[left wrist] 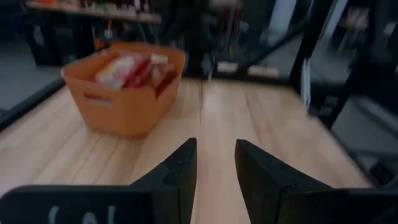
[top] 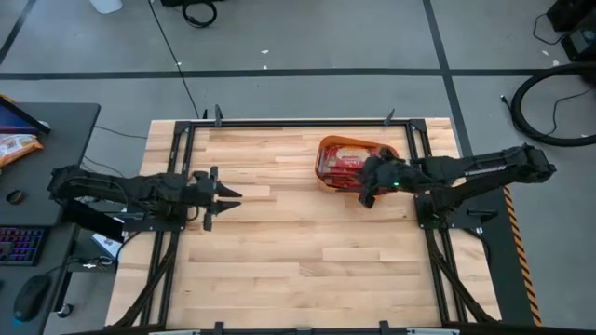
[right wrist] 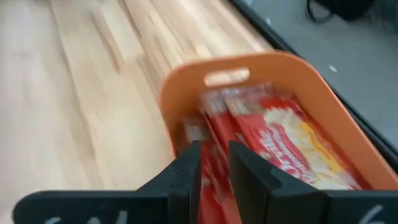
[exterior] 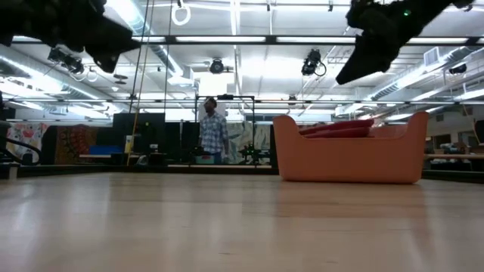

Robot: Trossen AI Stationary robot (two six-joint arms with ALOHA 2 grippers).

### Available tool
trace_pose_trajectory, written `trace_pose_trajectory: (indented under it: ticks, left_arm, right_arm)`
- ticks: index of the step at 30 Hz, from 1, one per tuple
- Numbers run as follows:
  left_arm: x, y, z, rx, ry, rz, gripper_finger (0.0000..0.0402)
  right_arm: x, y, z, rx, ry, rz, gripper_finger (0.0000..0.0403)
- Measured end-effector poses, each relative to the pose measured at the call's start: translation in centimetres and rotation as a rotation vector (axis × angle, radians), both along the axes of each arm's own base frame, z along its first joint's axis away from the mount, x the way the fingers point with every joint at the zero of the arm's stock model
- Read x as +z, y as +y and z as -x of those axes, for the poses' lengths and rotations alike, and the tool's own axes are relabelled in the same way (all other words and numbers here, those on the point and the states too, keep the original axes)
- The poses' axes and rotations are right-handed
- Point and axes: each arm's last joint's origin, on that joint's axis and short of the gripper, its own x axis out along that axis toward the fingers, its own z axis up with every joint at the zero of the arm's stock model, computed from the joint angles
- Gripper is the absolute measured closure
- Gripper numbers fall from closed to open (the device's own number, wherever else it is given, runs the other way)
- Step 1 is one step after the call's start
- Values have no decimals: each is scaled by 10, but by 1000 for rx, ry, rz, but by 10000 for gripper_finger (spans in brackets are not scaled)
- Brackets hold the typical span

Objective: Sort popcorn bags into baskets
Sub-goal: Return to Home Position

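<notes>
The orange basket [top: 328, 169] stands on the table's far right part, and several red popcorn bags [right wrist: 280, 140] lie stacked in it. The bags' top [exterior: 336, 128] shows above the basket's rim [exterior: 348, 155] in the low view. My right gripper [right wrist: 214, 152] hangs open above the basket's near right corner [top: 368, 194], tipped down toward the bags, with nothing between its fingers. At the table's left side, my left gripper [top: 228, 194] is also open and holds nothing. It points level toward the basket [left wrist: 124, 99], well above the wood [left wrist: 216, 152].
Bare wood fills the middle and near part of the table [top: 298, 251]. Black frame rails [top: 177, 167] run along the table's left and right sides. A desk at the left holds an orange-and-white packet [top: 14, 147]. A person [exterior: 213, 136] stands far behind the table.
</notes>
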Motion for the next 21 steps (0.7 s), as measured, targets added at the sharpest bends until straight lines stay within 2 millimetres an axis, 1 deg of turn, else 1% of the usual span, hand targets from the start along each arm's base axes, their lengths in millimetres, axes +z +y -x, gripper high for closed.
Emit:
trace_pose_trajectory:
  ticks: [3,7,9,13,21]
  left_arm:
    - [-2,2,9,18,-48,15,288]
    - [-8,3,19,38,-92,24,288]
    - [-9,4,21,45,-111,30,288]
    - [-12,5,27,51,-128,41,288]
    - [-11,7,41,76,-158,21,288]
  right_arm:
    - [-11,0,8,3,-158,-13,318]
    - [-33,1,16,47,-308,-67,318]
    - [-43,2,22,50,-341,-91,318]
    - [-58,1,33,42,-394,-128,318]
    - [-75,1,49,58,-605,-143,318]
